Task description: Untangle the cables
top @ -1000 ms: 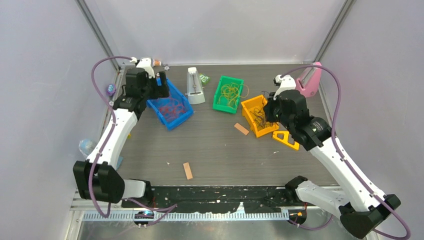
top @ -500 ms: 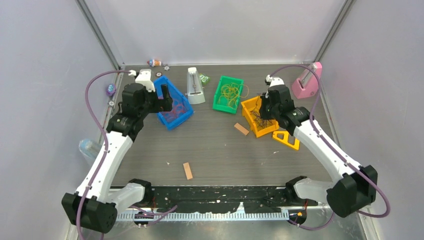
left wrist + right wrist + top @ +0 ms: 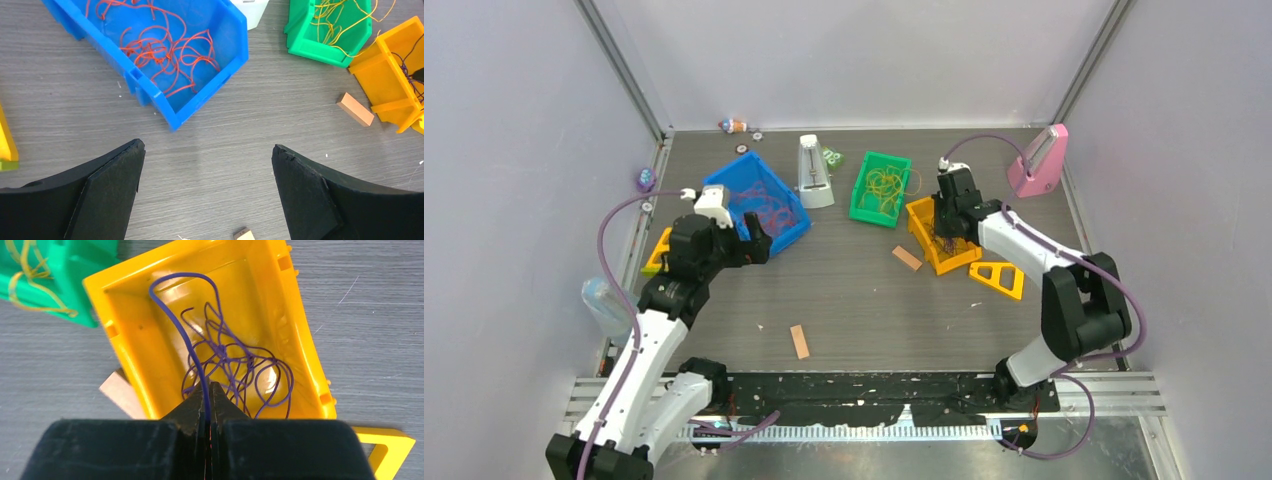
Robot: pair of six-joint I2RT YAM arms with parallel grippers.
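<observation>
Right gripper [image 3: 209, 390] is clamped shut on one purple cable [image 3: 186, 340], held above the orange bin [image 3: 300, 340]. The remaining purple cables [image 3: 240, 370] are piled inside that bin. Left gripper [image 3: 207, 148] is spread wide with nothing held, over the bare table [image 3: 215, 125] just beside the blue bin [image 3: 235, 40]. Red cables [image 3: 165, 50] are contained in the blue bin, yellow cables [image 3: 332, 15] in the green bin [image 3: 305, 37].

No text, label, brand, number or sign readable in any view; small objects [image 3: 734, 125] at far edge of table [image 3: 854, 300] too small to tell
</observation>
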